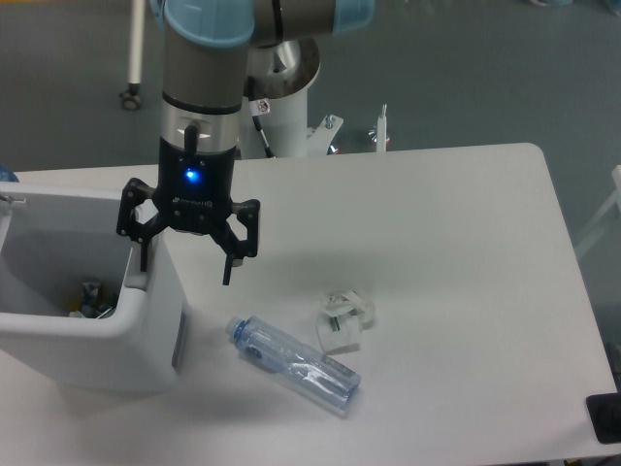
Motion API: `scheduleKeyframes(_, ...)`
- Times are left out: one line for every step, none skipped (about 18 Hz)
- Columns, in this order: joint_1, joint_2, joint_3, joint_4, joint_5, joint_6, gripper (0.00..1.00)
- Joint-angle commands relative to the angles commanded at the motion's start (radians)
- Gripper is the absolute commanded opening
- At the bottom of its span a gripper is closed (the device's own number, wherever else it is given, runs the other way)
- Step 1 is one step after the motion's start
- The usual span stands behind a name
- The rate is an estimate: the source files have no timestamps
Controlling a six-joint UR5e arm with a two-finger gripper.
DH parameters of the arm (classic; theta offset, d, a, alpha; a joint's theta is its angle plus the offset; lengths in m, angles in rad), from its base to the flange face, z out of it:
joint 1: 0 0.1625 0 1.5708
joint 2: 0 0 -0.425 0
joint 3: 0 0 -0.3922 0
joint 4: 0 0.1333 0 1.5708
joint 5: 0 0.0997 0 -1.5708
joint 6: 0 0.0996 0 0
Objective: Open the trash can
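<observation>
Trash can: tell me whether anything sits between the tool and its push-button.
Nothing visible does. The tool hangs open directly over the rim of the trash can, one finger at the button. The bottle lies on the table, clear of it.

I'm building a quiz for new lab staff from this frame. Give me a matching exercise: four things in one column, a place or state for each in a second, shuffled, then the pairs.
Things:
1. trash can
2. bottle
3. gripper
4. white clip-like part

Places or states:
A. lying on its side on the table
B. open, one finger at the bin's rim
C. lid up, litter visible inside
D. right of the bottle's cap end

Pairs: 1-C, 2-A, 3-B, 4-D
</observation>
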Motion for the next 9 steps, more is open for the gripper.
scheduleKeyframes(0.018,-0.008,0.005,0.002,-0.002,0.006,1.0)
scheduleKeyframes(0.044,-0.014,0.006,0.003,0.0,0.021,1.0)
scheduleKeyframes(0.07,-0.02,0.006,0.003,0.0,0.05,1.0)
scheduleKeyframes(0.093,-0.026,0.011,0.006,0.002,0.083,1.0)
scheduleKeyframes(0.115,-0.043,0.018,0.011,0.003,0.107,1.0)
scheduleKeyframes(0.142,-0.066,0.025,0.011,0.003,0.127,1.0)
scheduleKeyframes(0.181,-0.09,0.028,0.012,0.005,0.146,1.0)
scheduleKeyframes(0.222,-0.106,0.029,0.012,0.015,0.175,1.0)
scheduleKeyframes(0.257,-0.117,0.032,0.011,0.038,0.219,1.0)
